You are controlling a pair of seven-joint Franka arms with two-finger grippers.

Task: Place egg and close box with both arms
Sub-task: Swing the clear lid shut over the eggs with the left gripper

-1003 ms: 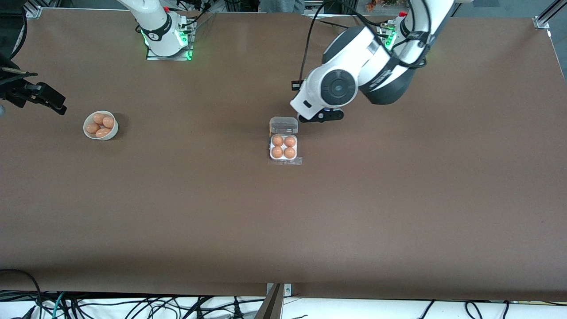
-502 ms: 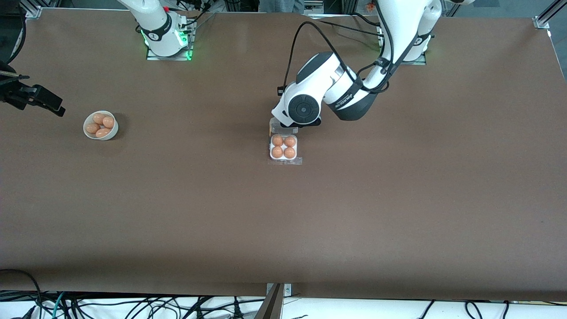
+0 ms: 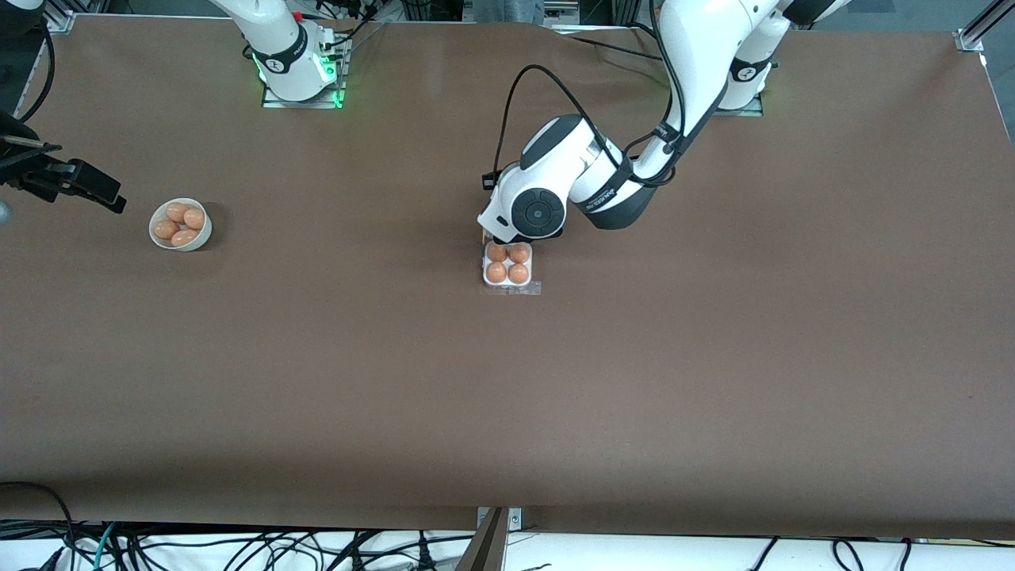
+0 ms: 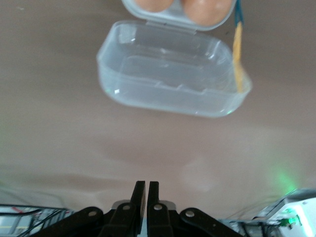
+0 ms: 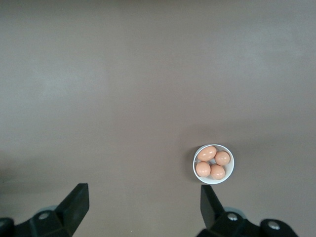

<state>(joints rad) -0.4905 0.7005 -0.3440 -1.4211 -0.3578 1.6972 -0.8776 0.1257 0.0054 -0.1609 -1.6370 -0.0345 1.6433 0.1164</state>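
Observation:
The box (image 3: 508,265) is a white four-cell tray at mid-table holding several tan-orange eggs (image 3: 496,272). Its clear hinged lid (image 4: 170,81) lies open flat on the table on the side toward the arm bases; in the front view the left arm's wrist covers it. My left gripper (image 4: 146,186) is shut and empty, well above the table, short of the lid's free edge. My right gripper (image 5: 143,195) is open and empty, held high over the right arm's end of the table (image 3: 63,178).
A round white bowl (image 3: 181,224) with several more eggs stands toward the right arm's end; it also shows in the right wrist view (image 5: 213,164). A thin yellow-and-blue strip (image 4: 238,49) lies beside the lid. Brown table all around.
The left arm has swung down toward the box; its wrist now covers the open lid in the front view. The right gripper shifted slightly. The box and eggs have not moved.

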